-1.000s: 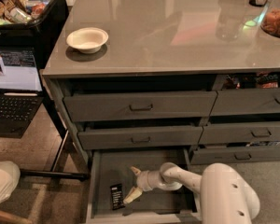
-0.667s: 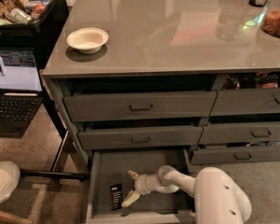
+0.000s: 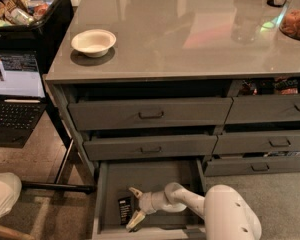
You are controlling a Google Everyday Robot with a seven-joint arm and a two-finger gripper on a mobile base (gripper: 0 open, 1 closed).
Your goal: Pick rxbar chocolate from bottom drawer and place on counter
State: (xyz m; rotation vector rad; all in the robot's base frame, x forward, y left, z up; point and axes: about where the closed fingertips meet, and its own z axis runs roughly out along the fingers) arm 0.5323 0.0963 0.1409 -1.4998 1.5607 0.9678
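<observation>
The rxbar chocolate (image 3: 124,210) is a small flat black bar with white lettering, lying on the floor of the open bottom drawer (image 3: 155,181) near its left wall. My gripper (image 3: 134,207) is inside the drawer just right of the bar, open, with one pale finger (image 3: 135,191) above and one below and right of the bar. The white arm reaches in from the lower right. The counter (image 3: 190,29) is the glossy grey-beige top above the drawers.
A white bowl (image 3: 93,42) sits on the counter's left. A black bin of snacks (image 3: 20,9) and a laptop (image 3: 15,91) stand at the left. Shut handled drawers (image 3: 150,115) sit above the open one. A jar of orange snacks (image 3: 296,24) is at the counter's right.
My gripper has moved left along the drawer floor, closer to the bar, with its fingers still spread.
</observation>
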